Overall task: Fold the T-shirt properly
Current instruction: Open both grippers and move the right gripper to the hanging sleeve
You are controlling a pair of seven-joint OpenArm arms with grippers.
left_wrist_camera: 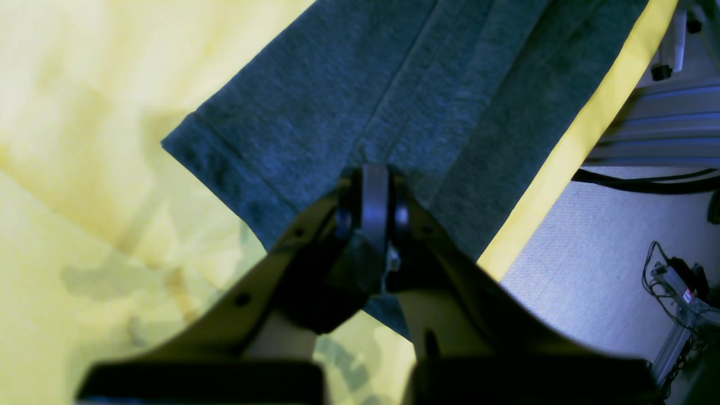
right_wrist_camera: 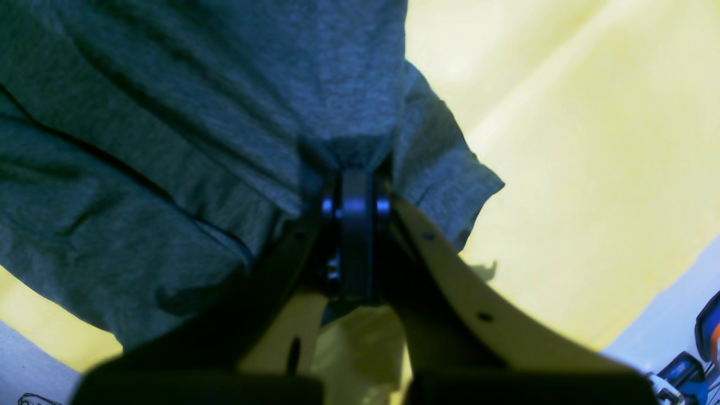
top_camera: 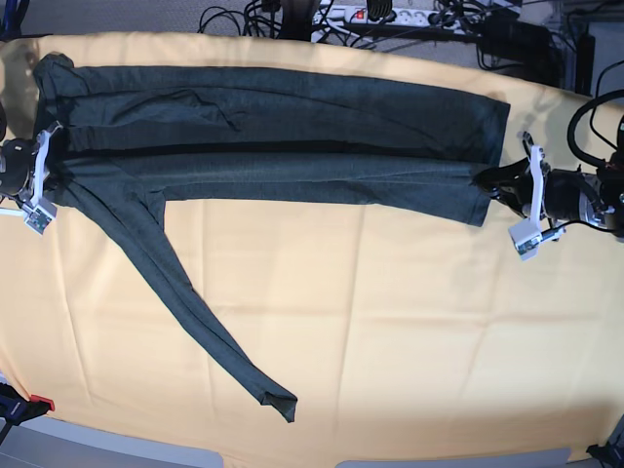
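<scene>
The dark grey-green T-shirt (top_camera: 273, 136) lies stretched in a long band across the far half of the table, doubled over lengthwise. One long sleeve (top_camera: 195, 312) trails diagonally toward the front. My left gripper (top_camera: 487, 180) is at the band's right end, shut on the hem edge. In the left wrist view the left gripper (left_wrist_camera: 374, 174) pinches the cloth (left_wrist_camera: 394, 84) where a fold runs away from it. My right gripper (top_camera: 49, 168) is at the left end. In the right wrist view the right gripper (right_wrist_camera: 357, 174) is shut on bunched fabric (right_wrist_camera: 169, 112).
A pale yellow tablecloth (top_camera: 390, 312) covers the table. Cables and a power strip (top_camera: 380, 15) lie beyond the far edge. Past the table's right edge are grey floor (left_wrist_camera: 590, 253), an aluminium frame (left_wrist_camera: 664, 124) and loose wires. A small clamp (top_camera: 24, 405) sits at the front left corner.
</scene>
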